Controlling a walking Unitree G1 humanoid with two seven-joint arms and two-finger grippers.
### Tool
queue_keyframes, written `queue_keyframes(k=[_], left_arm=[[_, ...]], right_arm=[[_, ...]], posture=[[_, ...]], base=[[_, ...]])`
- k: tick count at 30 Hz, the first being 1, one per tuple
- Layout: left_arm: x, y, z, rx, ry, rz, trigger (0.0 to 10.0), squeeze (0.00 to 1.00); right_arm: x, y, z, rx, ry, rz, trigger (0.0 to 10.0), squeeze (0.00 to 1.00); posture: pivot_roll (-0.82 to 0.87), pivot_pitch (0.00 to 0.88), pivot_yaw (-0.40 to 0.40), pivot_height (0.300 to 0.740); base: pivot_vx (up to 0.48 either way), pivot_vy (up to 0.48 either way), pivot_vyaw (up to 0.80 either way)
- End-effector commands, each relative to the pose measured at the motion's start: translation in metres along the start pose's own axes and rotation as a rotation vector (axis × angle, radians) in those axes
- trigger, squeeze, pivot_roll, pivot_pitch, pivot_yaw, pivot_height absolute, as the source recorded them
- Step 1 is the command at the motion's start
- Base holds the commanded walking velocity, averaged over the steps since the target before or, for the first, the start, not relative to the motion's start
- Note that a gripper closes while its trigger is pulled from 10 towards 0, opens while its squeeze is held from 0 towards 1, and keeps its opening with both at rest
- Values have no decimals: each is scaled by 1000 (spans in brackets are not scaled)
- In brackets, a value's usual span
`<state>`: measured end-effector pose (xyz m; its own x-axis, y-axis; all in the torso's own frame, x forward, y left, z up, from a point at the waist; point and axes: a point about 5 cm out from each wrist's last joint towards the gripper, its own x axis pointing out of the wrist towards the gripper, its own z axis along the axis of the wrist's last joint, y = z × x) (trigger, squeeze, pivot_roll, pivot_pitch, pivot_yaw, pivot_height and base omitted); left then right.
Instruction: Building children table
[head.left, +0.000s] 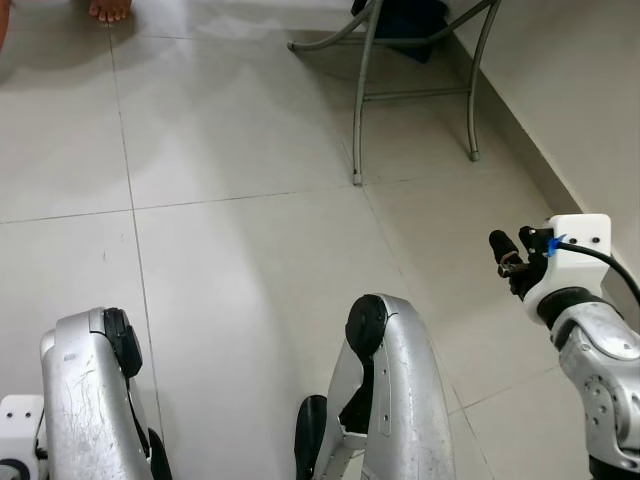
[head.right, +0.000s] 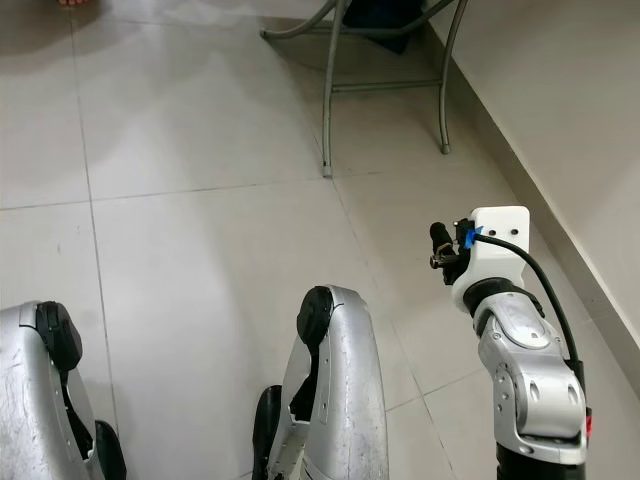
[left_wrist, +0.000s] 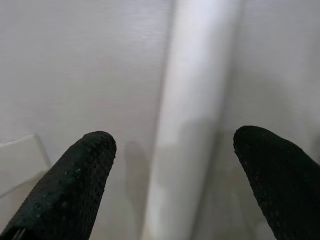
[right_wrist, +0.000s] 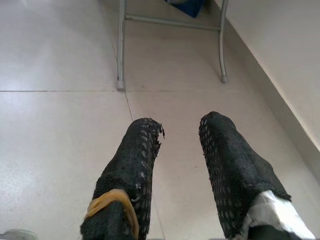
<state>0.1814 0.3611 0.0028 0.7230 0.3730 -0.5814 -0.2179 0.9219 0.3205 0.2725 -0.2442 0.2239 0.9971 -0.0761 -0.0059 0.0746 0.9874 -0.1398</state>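
1. Floor (head.left: 250, 150): pale glossy tiles with thin grout lines. It meets a light wall (head.left: 590, 90) along the robot's right side.
2. Chair (head.left: 415, 90): grey metal tube legs stand on the tiles near the wall, ahead of the robot. A dark blue item (right_wrist: 185, 6) sits up among the legs; what it is cannot be told.
3. Person: a bare foot (head.left: 108, 10) rests on the tiles, far ahead on the robot's left.
4. Right gripper (right_wrist: 180, 145): raised at the robot's right side, above bare tiles and pointing toward the chair legs. Its two black fingers stand apart with a clear gap, and nothing lies between them. One finger carries a yellow band (right_wrist: 112, 200) near its base, the other a white wrap (right_wrist: 270, 210).
5. Left gripper (left_wrist: 172, 165): fingers set wide apart in front of a pale surface. A white rounded post (left_wrist: 192, 120) stands in line with the gap, beyond the fingertips (left_wrist: 92, 150). Contact cannot be told.
6. Table parts: apart from that white post, whose identity cannot be confirmed, none can be made out.
7. Robot legs (head.left: 390, 390): two silver limbs show low in the head views.
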Motion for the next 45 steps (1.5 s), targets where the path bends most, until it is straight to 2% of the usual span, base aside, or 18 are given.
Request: queue_keyframes(k=[1, 2, 3, 4, 20, 30, 31, 32, 33, 41, 44, 45], left_arm=[[-4, -18, -25, 1, 79, -86, 10000, 0], [-4, -18, -25, 1, 79, -86, 10000, 0], [-3, -27, -26, -11, 79, -122, 10000, 0], [-3, -29, -26, -1, 78, -130, 10000, 0], [1, -27, -31, 83, 139, -100, 10000, 0], [1, -38, -45, 127, 224, -101, 10000, 0], [1, -40, -46, 139, 242, -94, 3373, 0], [1, -40, -46, 139, 242, -94, 3373, 0], [1, -43, -47, 149, 262, -88, 0, 0], [0, -41, -52, 175, 301, -45, 0, 0], [-2, -35, -57, 199, 329, -19, 0, 0], [-5, -29, -62, 196, 347, 11, 0, 0]], right_arm=[[-3, -6, 3, -8, 5, -27, 10000, 0], [-3, -6, 3, -8, 5, -27, 10000, 0], [-2, -5, 9, -8, -13, -26, 10000, 0], [-1, -6, 10, -8, -15, -25, 10000, 0], [0, -11, 21, -18, -15, -15, 10000, 0], [1, -17, 41, -31, -39, -10, 10000, 0], [1, -18, 41, -35, -37, -8, 10000, 0], [1, -18, 41, -35, -37, -8, 10000, 0], [3, -20, 42, -35, -34, -10, 10000, 0], [5, -22, 47, -25, -41, -19, 10000, 0], [5, -22, 48, -21, -44, -20, 10000, 0], [5, -22, 48, -16, -46, -21, 10000, 0]], posture=[[-181, 381, -302, 300], [-181, 381, -302, 300], [-187, 383, -306, 300], [-191, 384, -306, 300], [-225, 403, -349, 300], [-287, 412, -372, 300], [-287, 414, -372, 300], [-287, 414, -372, 300], [-285, 411, -376, 300], [-276, 410, -370, 300], [-263, 406, -360, 300], [-257, 406, -358, 300]], base=[[0, 0, 0], [0, 0, 0], [0, 0, 0], [0, 0, 0], [0, 0, 0], [0, 0, 0], [0, 0, 0], [0, 0, 0], [0, 0, 0], [0, 0, 0], [0, 0, 0], [0, 0, 0]])
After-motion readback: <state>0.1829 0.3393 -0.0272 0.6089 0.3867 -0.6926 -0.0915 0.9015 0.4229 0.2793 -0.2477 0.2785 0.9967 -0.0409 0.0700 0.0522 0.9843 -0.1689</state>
